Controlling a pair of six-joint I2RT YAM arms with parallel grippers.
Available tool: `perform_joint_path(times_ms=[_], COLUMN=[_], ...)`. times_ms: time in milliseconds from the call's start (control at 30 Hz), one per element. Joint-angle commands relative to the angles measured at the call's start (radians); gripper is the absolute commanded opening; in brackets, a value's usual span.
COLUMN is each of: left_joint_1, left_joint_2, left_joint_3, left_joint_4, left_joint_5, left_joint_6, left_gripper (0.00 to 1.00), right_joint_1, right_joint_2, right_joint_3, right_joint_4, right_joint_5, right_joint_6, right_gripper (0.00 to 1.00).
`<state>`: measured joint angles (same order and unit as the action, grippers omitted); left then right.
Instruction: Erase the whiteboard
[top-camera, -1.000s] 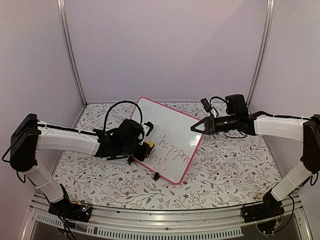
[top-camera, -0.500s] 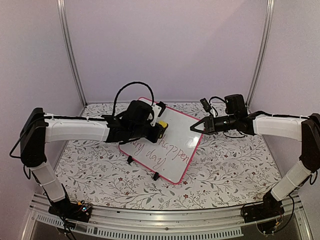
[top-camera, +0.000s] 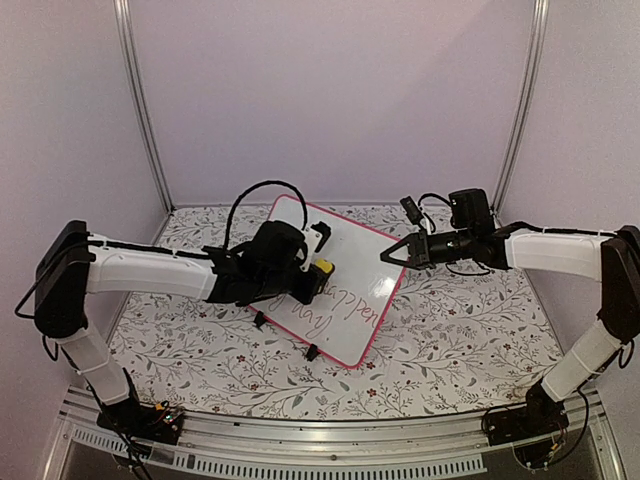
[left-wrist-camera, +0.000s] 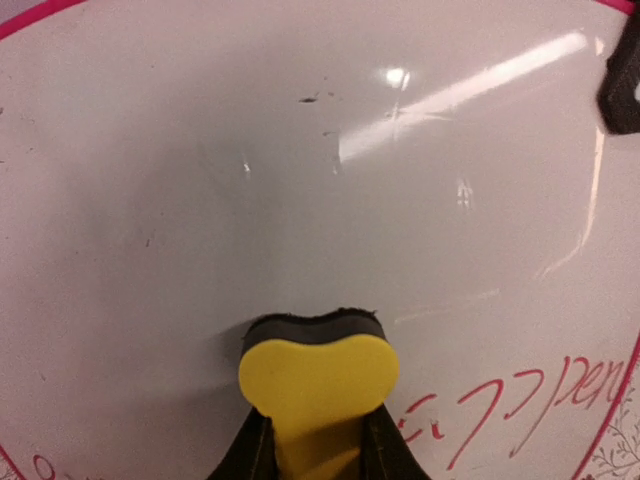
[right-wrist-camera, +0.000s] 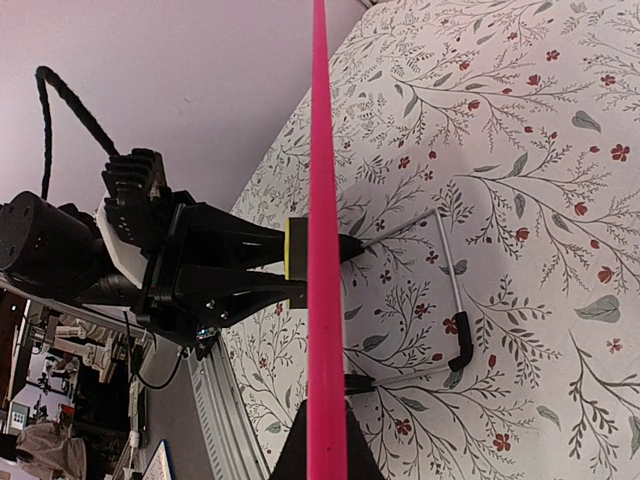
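Left of centre, the left gripper (top-camera: 313, 270) – clamped on a yellow black-padded eraser (left-wrist-camera: 318, 372) – presses it against the glossy pink-framed whiteboard (top-camera: 360, 260); the right gripper (top-camera: 387, 255) pinches the board's right edge.

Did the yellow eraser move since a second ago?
Yes. Held in the left gripper, the yellow eraser slid up the whiteboard, away from the black clip foot on its near edge, toward the back wall and slightly right.

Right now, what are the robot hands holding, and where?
Left gripper pinches the yellow eraser by its narrow stem; right gripper clamps the whiteboard by its pink edge.
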<state>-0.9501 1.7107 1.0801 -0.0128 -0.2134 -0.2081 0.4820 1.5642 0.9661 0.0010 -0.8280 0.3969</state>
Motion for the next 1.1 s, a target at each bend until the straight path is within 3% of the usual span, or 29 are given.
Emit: perform_joint_path(times_ms=[0, 567, 1067], left_joint_1=[-0.024, -0.027, -0.032], left_joint_2=[0.031, -0.073, 0.048], left_joint_3=[-0.081, -0.247, 0.065], left_joint_4=[-0.145, -0.179, -0.126], left_joint_5=[0.009, 0.003, 0.005], left_joint_6=[-0.021, -0.099, 0.008], left_gripper=[0.00, 0.00, 0.00], right_joint_1=[0.066, 0.066, 0.066], right_joint_2=[0.076, 0.068, 0.065], right_joint_3=[-0.050, -0.052, -0.059], right_joint_4=[-0.169, -0.174, -0.166], right_joint_5=[-0.013, -0.013, -0.008], right_joint_6=[-0.084, -0.084, -0.082], right_gripper=[0.00, 0.00, 0.00])
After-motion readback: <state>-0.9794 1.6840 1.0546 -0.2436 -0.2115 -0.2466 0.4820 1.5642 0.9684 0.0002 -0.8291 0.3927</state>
